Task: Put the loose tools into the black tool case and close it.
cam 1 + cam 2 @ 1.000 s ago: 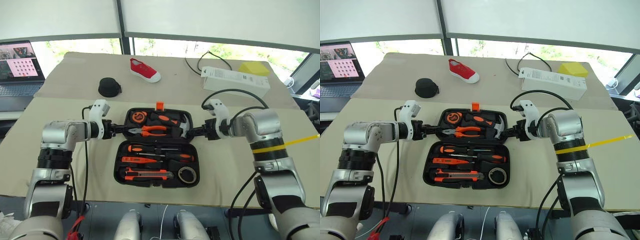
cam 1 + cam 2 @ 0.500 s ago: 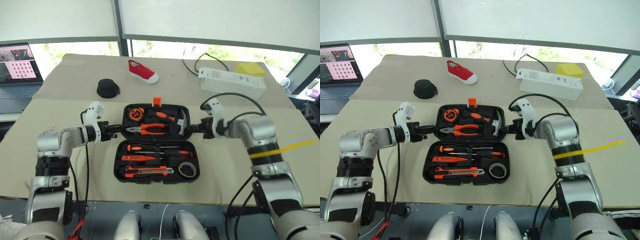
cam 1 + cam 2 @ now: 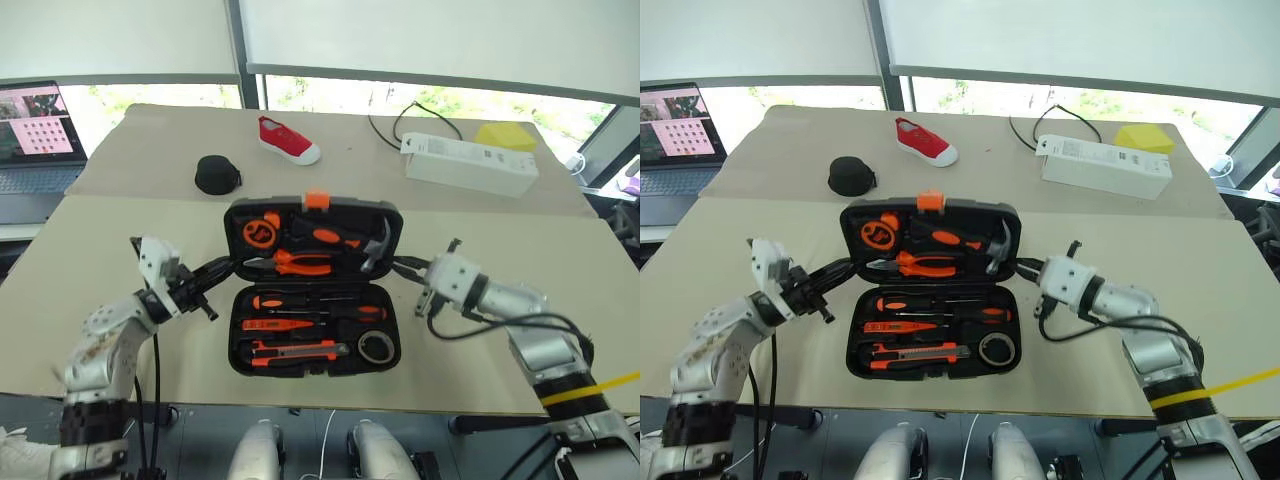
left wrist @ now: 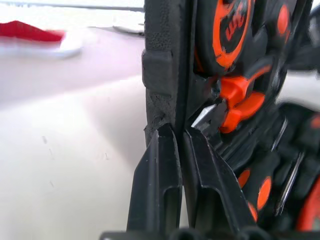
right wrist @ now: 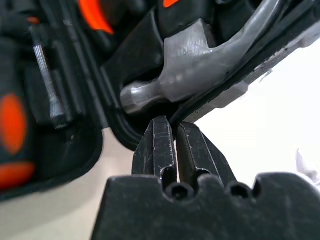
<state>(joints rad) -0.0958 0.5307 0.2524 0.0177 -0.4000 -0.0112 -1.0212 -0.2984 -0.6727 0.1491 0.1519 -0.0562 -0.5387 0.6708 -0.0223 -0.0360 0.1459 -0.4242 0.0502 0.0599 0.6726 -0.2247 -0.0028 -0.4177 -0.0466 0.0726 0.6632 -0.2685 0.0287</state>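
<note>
Near half of case: flat on the table, holding two long-shafted screwdrivers (image 3: pixel 318 302), a thin tester screwdriver (image 3: pixel 275 324), a utility knife (image 3: pixel 292 349) and a tape ring (image 3: pixel 374 347), each in its moulded slot.
Black tool case (image 3: pixel 312 330): open, near the table's near edge, centred between the arms.
Lid (image 3: pixel 312 235): raised off the table, tilted toward the near half, where a second ago lay flat; orange latch (image 3: pixel 317 199) at its far edge (pliers, hammer and tape measure ride up with it).
Left gripper (image 3: pixel 222 265): pinched shut on the lid's left rim, fingers (image 4: pixel 159 175) either side of the black wall in the wrist view.
Right gripper (image 3: pixel 404 266): likewise clamped on the lid's right rim, fingers (image 5: pixel 160 145) just below the hammer head.
Change: both arms drawn back toward the near edge and rolled, swinging the lid up about its hinge.
Meaning for task: packing looks finished, closing under way; likely left are folding the lid down and latching.
Table (image 3: pixel 120 240): covered in beige cloth, seam running left to right behind the case.
Farther on table: small round black pouch (image 3: pixel 217 174), red shoe (image 3: pixel 289 140), long white box (image 3: pixel 468 163) with black cable, yellow block (image 3: pixel 508 136).
Room: laptop (image 3: pixel 38 135) far left, windows with white blinds beyond.
</note>
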